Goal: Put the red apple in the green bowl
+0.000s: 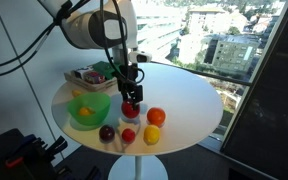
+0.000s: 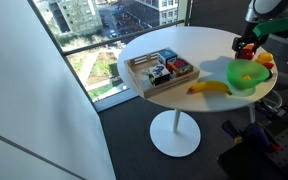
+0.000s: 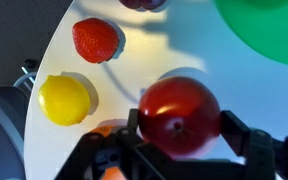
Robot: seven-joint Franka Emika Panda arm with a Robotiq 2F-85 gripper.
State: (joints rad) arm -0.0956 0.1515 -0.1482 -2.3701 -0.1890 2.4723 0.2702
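Busy scene on the round white table [image 1: 184, 95]. Along its near rim in an exterior view, an arc of loose fruit: dark maroon round fruit [image 1: 106, 132], small red strawberry-like fruit [image 1: 129, 135], yellow lemon [image 1: 151, 134], round orange fruit [image 1: 156, 116]. Near the table's other edge, a rectangular wooden tray of packets [image 2: 162, 68], with a yellow banana [image 2: 209, 88] lying just beside the bowl. Close to the gripper, the bright lime-green round plastic bowl [image 1: 89, 107], something yellow already inside. Only bare tabletop between bowl and apple.

Now the glossy round red apple [image 3: 179, 110]: near the middle of the table, beside the bowl and inside the fruit arc. Nearly a ball, so no long axis to speak of. Stem dimple turned toward the wrist camera, roughly upward.

And the black Robotiq gripper [image 3: 181, 128], coming down from above. Dark fingers [image 3: 232, 128] pressed against opposite flanks of the apple, jaws closed to just its width, gripping it. Cannot tell whether lifted clear of the tabletop or resting on it.
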